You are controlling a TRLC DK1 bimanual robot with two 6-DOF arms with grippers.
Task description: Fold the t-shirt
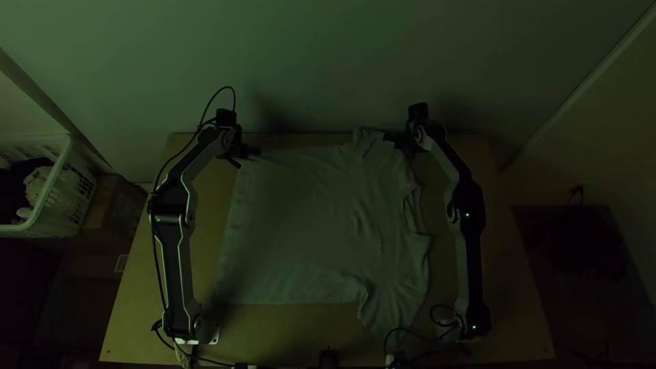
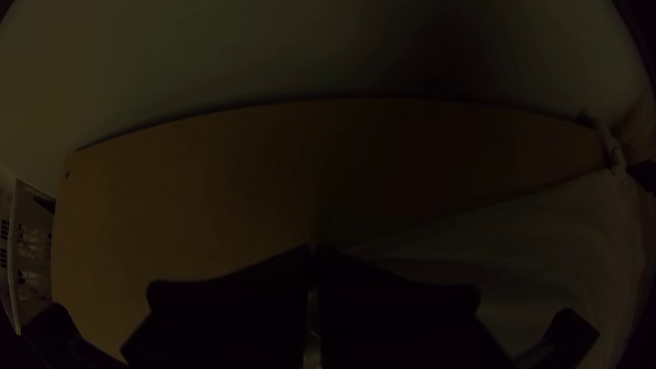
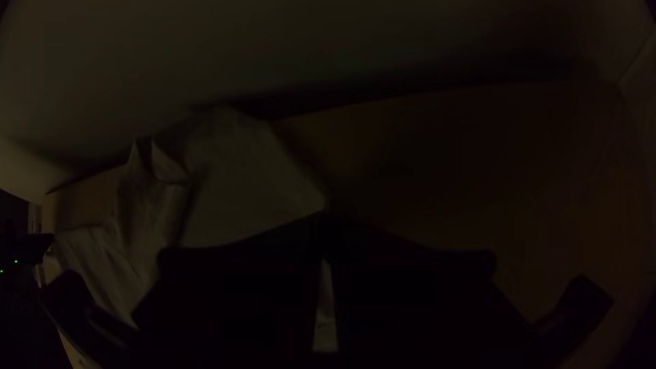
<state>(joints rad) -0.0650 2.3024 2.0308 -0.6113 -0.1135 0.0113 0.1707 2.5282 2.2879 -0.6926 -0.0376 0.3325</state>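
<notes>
See nearest the top camera the left arm [image 1: 174, 239] and right arm [image 1: 468, 239], set wide — probably to leave folding room between. Find under both the table [image 1: 273, 338], a flat bed for the work. Note the t-shirt [image 1: 307, 219] spread unfolded across it, with collar [image 1: 363, 143] at the right edge. Read the left gripper [image 2: 314, 249] as open above the far hem corner, the right gripper [image 3: 328, 217] as pinching the far sleeve — likely to carry that side nearward evenly.

One counter [image 1: 273, 329] carries one t-shirt [image 1: 307, 225]; two arms [image 1: 175, 270] stand at its near side, and one white laundry basket [image 1: 60, 205] sits to its left.
</notes>
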